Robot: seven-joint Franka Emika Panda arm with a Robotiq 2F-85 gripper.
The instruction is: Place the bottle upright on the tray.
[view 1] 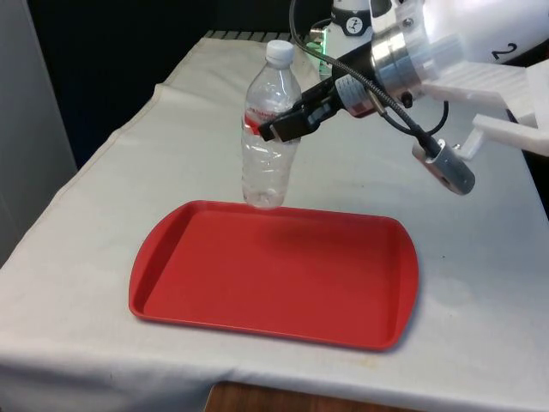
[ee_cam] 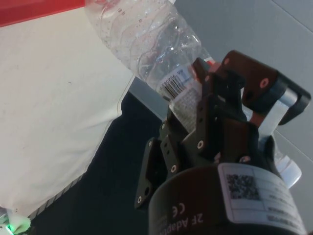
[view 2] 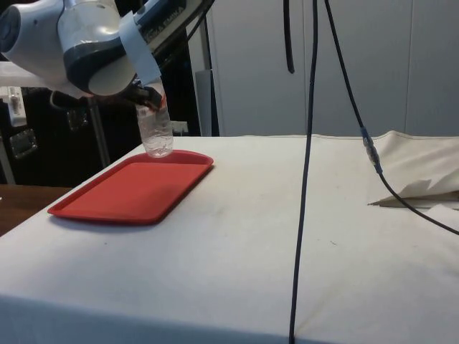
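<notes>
Placement stage of the task, seen from beside the table. Gripper (view 1: 287, 123) is clamped around the labelled middle of the clear plastic bottle (view 1: 268, 142), reaching in sideways so that the bottle hangs close to upright with its white cap (view 1: 280, 51) uppermost. Wrist view confirms the hold: black fingers (ee_cam: 205, 105) press against the label (ee_cam: 182, 93) on either side.

Bottle base hangs above the far rim of the red tray (view 1: 274, 275). From the front view it appears just over that far edge; from the side view it looks to be above the tray's end farthest from that camera, and it is not touching the surface. Tray lies flat on the white cloth (view 1: 111, 197), its floor bare.

Step in hand, by my reading: carrying the bottle over the tray before setting it down. Next move probably calls for a short shift toward the tray's middle, so the base clears the raised rim, then a gentle descent until the base rests flat. Release should come only once the bottle stands true, since a thin, nearly empty bottle would likely tip easily.
</notes>
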